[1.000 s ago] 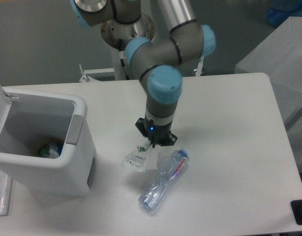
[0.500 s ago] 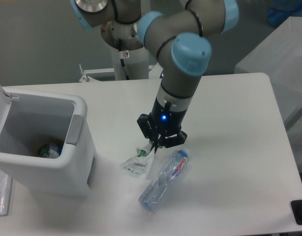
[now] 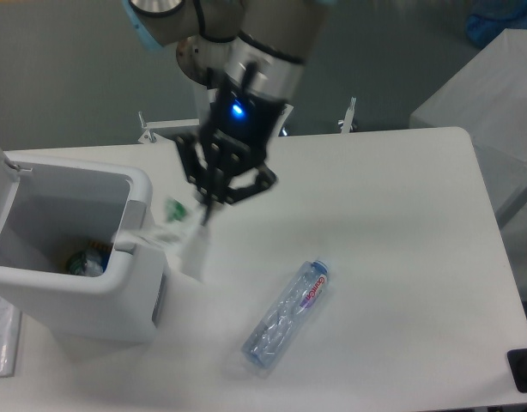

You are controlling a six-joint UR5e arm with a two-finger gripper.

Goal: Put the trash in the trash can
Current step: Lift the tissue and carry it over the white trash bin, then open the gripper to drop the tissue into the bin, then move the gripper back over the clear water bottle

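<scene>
The gripper (image 3: 205, 209), clamped on the crumpled clear plastic wrapper (image 3: 176, 239), carries it beside the boxy white bin (image 3: 136, 283); next it needs to go over the opening & let go.

Table (image 3: 401, 223): white top with rounded corners.
Grey surface (image 3: 495, 103): past the table's far right corner, tilted.
Black object (image 3: 525, 371): at the table's near right corner, cut by the frame.
Clear plastic sheet (image 3: 2, 339): lying at the table's near left edge.
Floor (image 3: 66, 77): grey, behind the table.
</scene>
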